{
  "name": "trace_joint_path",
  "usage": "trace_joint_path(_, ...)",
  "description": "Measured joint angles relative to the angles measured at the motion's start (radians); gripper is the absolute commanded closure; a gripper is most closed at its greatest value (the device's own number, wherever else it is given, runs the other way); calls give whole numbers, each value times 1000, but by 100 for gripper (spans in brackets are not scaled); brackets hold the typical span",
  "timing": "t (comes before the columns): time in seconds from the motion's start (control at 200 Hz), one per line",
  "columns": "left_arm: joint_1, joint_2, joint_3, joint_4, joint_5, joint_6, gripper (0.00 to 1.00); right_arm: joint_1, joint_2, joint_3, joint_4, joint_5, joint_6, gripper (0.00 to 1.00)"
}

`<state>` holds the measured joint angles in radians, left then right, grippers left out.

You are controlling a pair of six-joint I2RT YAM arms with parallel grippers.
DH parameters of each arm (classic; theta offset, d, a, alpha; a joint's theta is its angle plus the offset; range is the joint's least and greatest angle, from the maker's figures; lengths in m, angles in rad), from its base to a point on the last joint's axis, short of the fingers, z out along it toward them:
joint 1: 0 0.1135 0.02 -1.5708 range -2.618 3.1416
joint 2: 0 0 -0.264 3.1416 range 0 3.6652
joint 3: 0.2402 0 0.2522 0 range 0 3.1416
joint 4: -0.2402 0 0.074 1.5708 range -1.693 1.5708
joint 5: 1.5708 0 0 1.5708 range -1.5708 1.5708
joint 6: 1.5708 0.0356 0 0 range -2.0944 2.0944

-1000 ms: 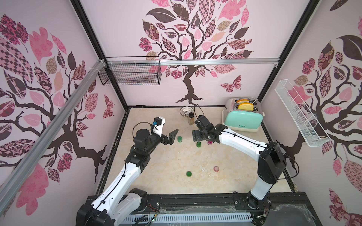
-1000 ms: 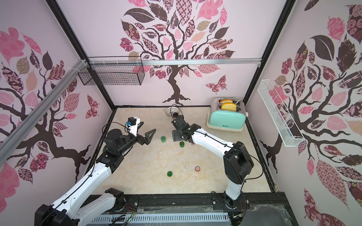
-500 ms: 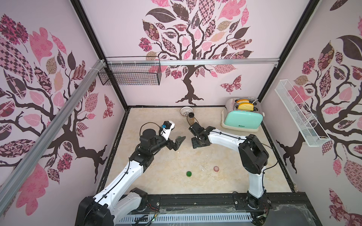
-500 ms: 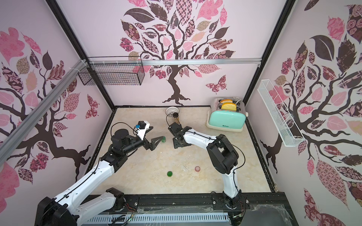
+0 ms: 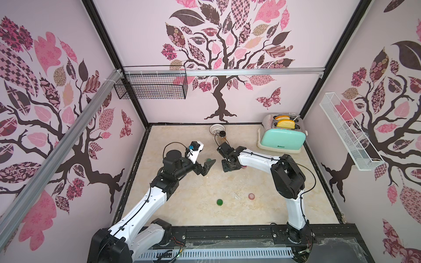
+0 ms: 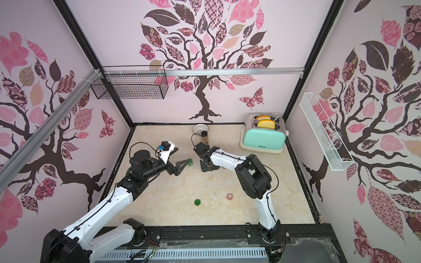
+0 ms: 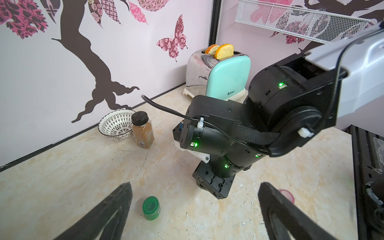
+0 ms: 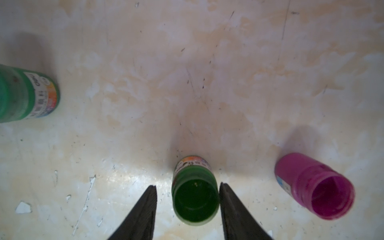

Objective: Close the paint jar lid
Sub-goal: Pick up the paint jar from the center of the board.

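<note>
An open green paint jar [image 8: 195, 195] stands on the marble table between the fingers of my right gripper [image 8: 187, 185]. One finger touches its rim and a small gap remains at the other. In both top views that gripper [image 5: 230, 167] points straight down and hides the jar. An open magenta jar [image 8: 313, 187] stands beside it. A loose green lid [image 5: 219, 202] and a pink lid [image 5: 251, 196] lie nearer the front edge. My left gripper [image 7: 195, 185] is wide open and empty, with a capped green jar [image 7: 151, 207] on the table well below and beyond its fingers.
A mint toaster [image 5: 282, 139] with toast stands at the back right. A patterned bowl [image 5: 216, 129] and a brown spice jar [image 5: 222, 135] sit by the back wall. A black wire basket [image 5: 151, 86] and a white rack [image 5: 348, 132] hang on the walls.
The right gripper's jaws have narrowed around the open green jar after coming down over it. The left arm has reached in toward the capped green jar, still wide open.
</note>
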<state>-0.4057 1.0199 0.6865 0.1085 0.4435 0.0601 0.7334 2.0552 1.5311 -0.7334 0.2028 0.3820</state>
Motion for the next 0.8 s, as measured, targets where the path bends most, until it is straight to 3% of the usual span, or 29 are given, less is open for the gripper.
trace_joint_path(0.34, 0, 0, 0, -10, 7, 1, 2, -15, 32, 0, 2, 0, 13, 57)
trace_joint_path(0.8, 0, 0, 0, -18, 15, 5, 2, -24, 61, 23, 19, 0, 34, 56)
